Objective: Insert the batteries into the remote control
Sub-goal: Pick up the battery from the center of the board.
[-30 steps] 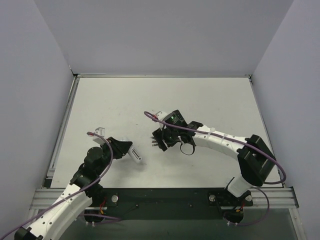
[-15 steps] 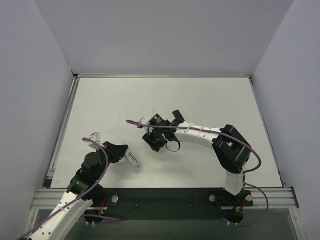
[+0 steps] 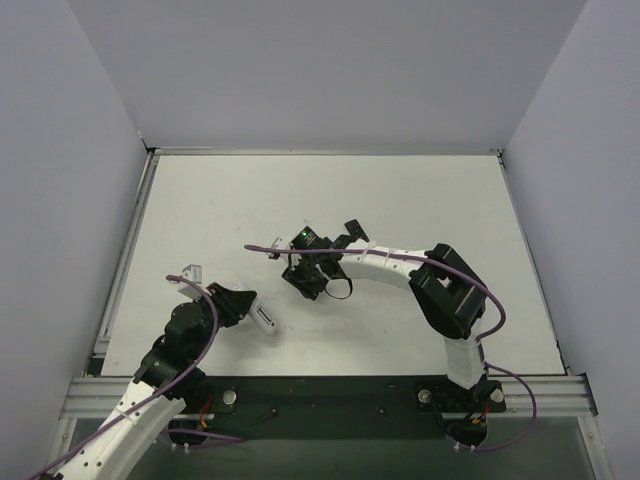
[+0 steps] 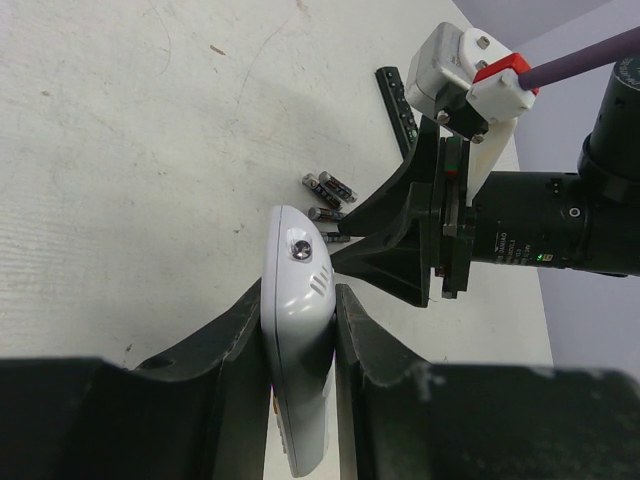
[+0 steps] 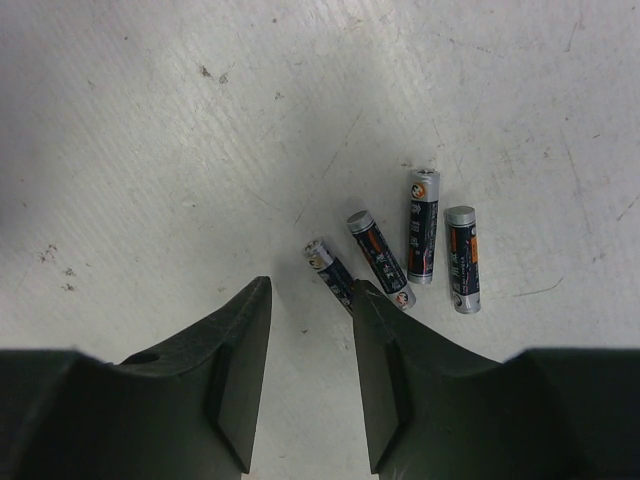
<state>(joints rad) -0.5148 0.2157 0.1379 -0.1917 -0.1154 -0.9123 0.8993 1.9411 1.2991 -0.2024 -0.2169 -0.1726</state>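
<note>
Lying well inside the table (image 3: 200, 200) edges, batteries (image 5: 423, 228) sit beside right claw (image 5: 312, 290).

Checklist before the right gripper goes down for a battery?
1. White oblong remote control clamped in left gripper: ok.
2. Four small dark cylindrical batteries lying loose on the white table, none held: ok.
3. Right gripper jaws apart, gap empty: ok.
4. Nearest battery centred between those jaws: not ok. It lies off centre, by one fingertip.
5. Remote's battery compartment open and reachable: cannot tell, no view shows it.
</note>
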